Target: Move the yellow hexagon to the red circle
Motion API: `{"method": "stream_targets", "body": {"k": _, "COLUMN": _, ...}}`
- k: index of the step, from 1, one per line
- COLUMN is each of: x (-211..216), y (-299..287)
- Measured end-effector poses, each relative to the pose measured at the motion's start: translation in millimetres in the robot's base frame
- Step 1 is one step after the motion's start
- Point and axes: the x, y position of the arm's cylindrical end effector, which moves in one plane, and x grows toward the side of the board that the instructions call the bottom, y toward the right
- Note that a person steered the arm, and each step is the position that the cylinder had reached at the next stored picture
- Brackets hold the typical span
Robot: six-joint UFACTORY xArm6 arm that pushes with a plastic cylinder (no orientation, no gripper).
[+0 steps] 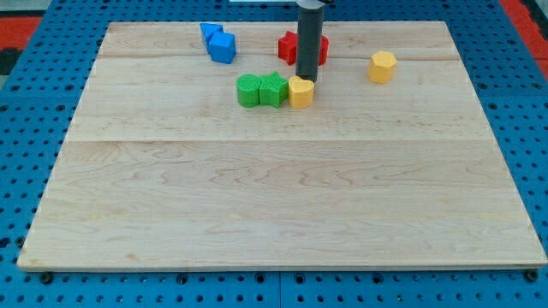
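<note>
A yellow hexagon-like block (383,66) sits alone at the view's upper right. Two red blocks lie near the top centre, partly hidden behind my rod, so their shapes are unclear. My tip (306,80) is just below the red blocks, at the upper right edge of a second yellow block (300,91), seemingly touching it. The yellow hexagon is well to the right of my tip and of the red blocks.
Two green blocks (249,90) (273,89) stand in a row touching the second yellow block on its left. Two blue blocks (211,32) (223,48) sit together at the upper left. The wooden board (274,205) lies on a blue perforated table.
</note>
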Motion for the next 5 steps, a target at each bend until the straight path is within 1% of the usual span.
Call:
{"method": "stream_targets", "body": {"k": 2, "x": 81, "y": 2}}
{"method": "stream_targets", "body": {"k": 3, "x": 62, "y": 94}}
{"method": "stream_targets", "body": {"k": 4, "x": 19, "y": 213}}
{"method": "stream_targets", "body": {"k": 5, "x": -24, "y": 211}}
